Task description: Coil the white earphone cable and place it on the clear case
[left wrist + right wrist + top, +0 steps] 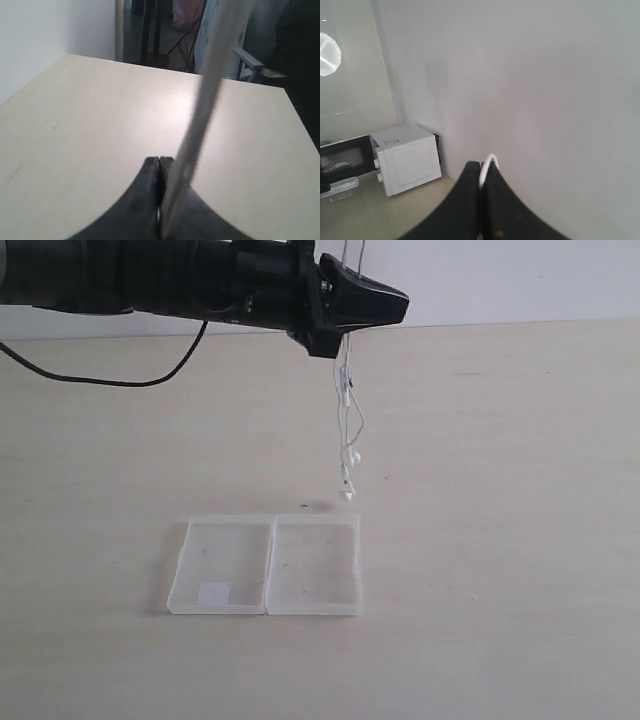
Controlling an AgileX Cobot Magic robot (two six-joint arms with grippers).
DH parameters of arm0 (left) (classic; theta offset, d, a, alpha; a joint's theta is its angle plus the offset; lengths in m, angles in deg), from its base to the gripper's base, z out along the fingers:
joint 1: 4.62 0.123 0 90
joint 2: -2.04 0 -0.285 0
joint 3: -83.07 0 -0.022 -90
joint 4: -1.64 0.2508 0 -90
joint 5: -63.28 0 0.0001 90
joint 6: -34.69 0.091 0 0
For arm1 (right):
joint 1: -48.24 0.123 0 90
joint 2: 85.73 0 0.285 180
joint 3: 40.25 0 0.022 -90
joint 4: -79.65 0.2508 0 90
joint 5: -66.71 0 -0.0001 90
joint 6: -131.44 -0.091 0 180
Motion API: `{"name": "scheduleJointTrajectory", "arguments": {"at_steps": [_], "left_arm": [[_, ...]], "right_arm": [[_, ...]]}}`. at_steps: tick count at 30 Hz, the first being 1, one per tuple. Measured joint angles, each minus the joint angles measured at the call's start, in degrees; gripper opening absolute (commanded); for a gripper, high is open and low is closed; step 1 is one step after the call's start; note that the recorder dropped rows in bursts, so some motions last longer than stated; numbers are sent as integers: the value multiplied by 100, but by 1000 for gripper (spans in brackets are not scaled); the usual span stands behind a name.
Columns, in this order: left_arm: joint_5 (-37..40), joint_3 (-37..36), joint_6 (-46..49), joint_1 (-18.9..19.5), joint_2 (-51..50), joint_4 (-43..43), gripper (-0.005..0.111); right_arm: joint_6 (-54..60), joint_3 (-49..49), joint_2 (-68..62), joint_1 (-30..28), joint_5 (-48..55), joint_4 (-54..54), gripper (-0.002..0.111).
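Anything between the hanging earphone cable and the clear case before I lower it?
Nothing visible. The earphone cable hangs from the left gripper above the table, just beyond the clear case, which lies open.

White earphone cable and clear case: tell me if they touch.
Apart. The exterior view shows the white earphone cable dangling, its lowest earbud over bare table, short of the clear case.

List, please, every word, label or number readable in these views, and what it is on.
No text is readable.
The label on the white microwave is too small to read.
The white patch in the clear case shows no print.
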Motion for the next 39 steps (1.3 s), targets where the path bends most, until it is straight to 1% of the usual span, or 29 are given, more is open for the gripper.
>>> {"name": "scheduleJointTrajectory", "arguments": {"at_steps": [7, 10, 13, 18, 21, 29, 31, 33, 37, 39], "left_arm": [[829, 0, -451, 574, 0, 10, 0], [1008, 0, -642, 758, 54, 140, 0], [1127, 0, -735, 865, 158, 329, 0], [1202, 0, -805, 906, 376, 461, 0], [1226, 0, -865, 906, 518, 487, 0], [1251, 0, -1078, 906, 763, 542, 0], [1251, 0, -1097, 906, 800, 542, 0], [1251, 0, -1118, 906, 837, 555, 0], [1222, 0, -1164, 906, 895, 567, 0], [1184, 0, -1185, 906, 931, 567, 0]], "right_arm": [[0, 0, 259, 0, 20, -25, 0], [-6, 0, 272, -12, 10, -37, 0], [-6, 12, 286, -113, -2, -37, 1], [-22, 290, 308, -440, -102, 8, 16], [-22, 520, 308, -605, -222, 8, 23], [-22, 913, 312, -951, -421, 8, 28], [-31, 981, 312, -1112, -500, 8, 31], [-31, 1080, 312, -1307, -615, 8, 36], [-31, 1246, 312, -1675, -917, 8, 51], [-31, 1326, 312, -1805, -1099, 8, 56]]}}
